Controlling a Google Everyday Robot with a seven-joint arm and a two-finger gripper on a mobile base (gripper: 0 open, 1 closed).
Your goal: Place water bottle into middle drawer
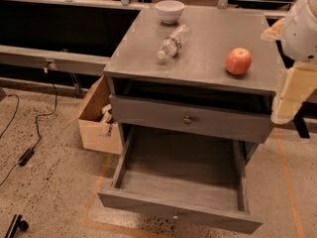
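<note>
Water bottle [173, 42] lies on its side on the grey counter [218, 33], toward the back left corner. Its white cap points to the front left edge and its label band sits around the middle. It is clear plastic and nothing grips it.

Just behind the bottle, near the back edge, stands a small white bowl [169, 11], close to the bottle's base but apart from it. A red apple [238, 61] rests well to the right of the bottle, near the front right corner.

Under the counter's front edge, the upper drawer [148, 114] is partly open, with a round knob at its centre. Below it, the middle drawer [148, 205] is pulled out wide toward the viewer, showing its bare grey floor.

The pincer [288, 100] hangs off the counter's right edge, beside the front right corner and higher than the counter top, below a white arm section. It is open, and it touches nothing.

A cardboard box [94, 123] sits on the floor by the cabinet's left side.
</note>
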